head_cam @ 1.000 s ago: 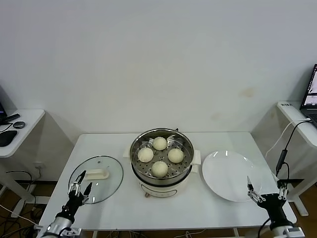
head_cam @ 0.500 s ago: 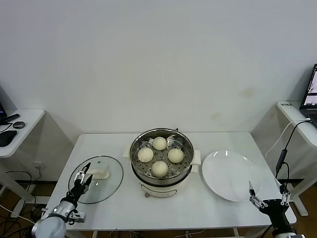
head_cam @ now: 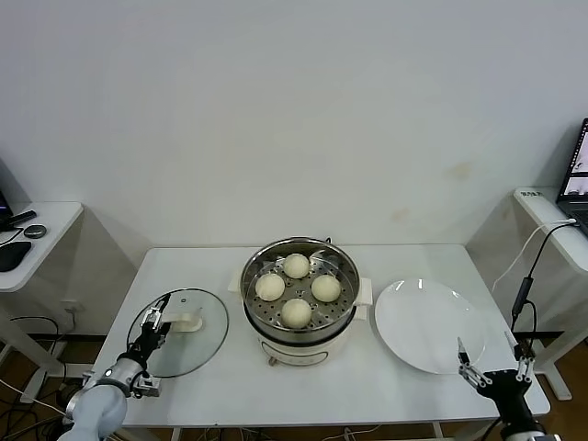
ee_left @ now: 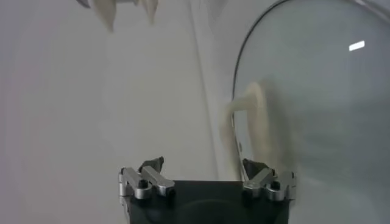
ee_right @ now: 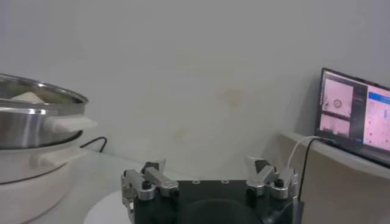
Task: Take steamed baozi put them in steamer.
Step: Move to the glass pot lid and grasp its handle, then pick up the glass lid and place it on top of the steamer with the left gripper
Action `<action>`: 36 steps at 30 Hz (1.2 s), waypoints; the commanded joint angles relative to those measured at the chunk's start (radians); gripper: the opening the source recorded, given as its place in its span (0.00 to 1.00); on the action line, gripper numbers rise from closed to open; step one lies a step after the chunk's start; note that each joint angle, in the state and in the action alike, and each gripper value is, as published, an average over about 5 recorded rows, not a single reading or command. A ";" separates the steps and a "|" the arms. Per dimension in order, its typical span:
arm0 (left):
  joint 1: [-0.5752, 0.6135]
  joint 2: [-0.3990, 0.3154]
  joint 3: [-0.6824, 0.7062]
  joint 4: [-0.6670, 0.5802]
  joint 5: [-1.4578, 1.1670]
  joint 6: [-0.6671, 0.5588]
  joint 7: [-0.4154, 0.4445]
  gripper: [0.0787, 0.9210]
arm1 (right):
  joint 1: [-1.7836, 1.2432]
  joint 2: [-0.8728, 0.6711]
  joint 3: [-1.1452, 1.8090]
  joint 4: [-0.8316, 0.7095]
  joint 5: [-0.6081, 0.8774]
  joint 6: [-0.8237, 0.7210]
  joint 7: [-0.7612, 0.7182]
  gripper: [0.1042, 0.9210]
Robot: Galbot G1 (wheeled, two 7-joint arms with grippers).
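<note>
- With all four steamed baozi (head_cam: 296,290) lying on the perforated tray inside the steamer (head_cam: 299,342) at table centre:
- Left gripper (head_cam: 153,324) spread wide over the glass lid (head_cam: 197,342).
- Right gripper (head_cam: 489,360) released, near the white plate (head_cam: 421,323), at table's front edge.

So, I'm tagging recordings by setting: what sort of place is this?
Probably a lab or office, not a kitchen: a bare white wall, plain white table holding the steamer, and a laptop on a side desk.
</note>
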 commanded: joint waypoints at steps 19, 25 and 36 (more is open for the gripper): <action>-0.009 -0.007 -0.007 -0.009 -0.112 -0.028 -0.070 0.25 | -0.004 0.002 -0.053 0.016 -0.007 -0.017 -0.009 0.88; 0.140 0.049 -0.042 -0.264 -0.190 0.079 -0.044 0.11 | -0.006 -0.008 -0.070 0.020 -0.009 -0.016 -0.011 0.88; 0.316 0.217 -0.105 -0.701 -0.376 0.412 0.099 0.10 | -0.006 -0.020 -0.126 0.010 -0.035 -0.007 -0.015 0.88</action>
